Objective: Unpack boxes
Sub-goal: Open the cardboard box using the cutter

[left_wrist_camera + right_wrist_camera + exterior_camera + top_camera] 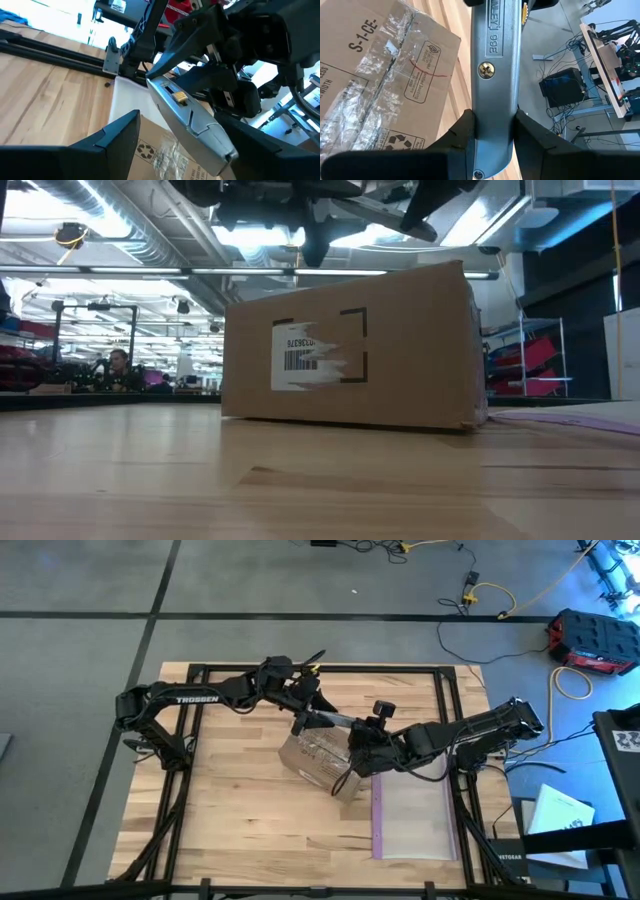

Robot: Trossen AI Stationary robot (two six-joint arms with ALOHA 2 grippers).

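A brown cardboard box (315, 762) stands on its bottom at the table's middle. Its side label shows in the low view (350, 345), and its taped top (385, 75) is closed. A grey utility knife (325, 722) hangs above the box's far edge. My right gripper (358, 735) is shut on one end of the knife. My left gripper (305, 710) is open. Its fingers (115, 135) stand on either side of the knife's other end (220, 145), and the box shows through the gap on one side. My right gripper pinches the knife's handle near its rear end (492, 135) between its two fingers (462, 135), one on each narrow edge. It comes from the table's right, slanting down, with the fingers in line with the knife. The knife is lifted clear above the box, its other end pointing toward the left gripper.
A clear plastic bag with a purple zip edge (410, 818) lies flat on the table's near right, beside the box. Black frame rails (195, 675) run along the table's far, left and right edges. A person (118, 365) sits far off in the room.
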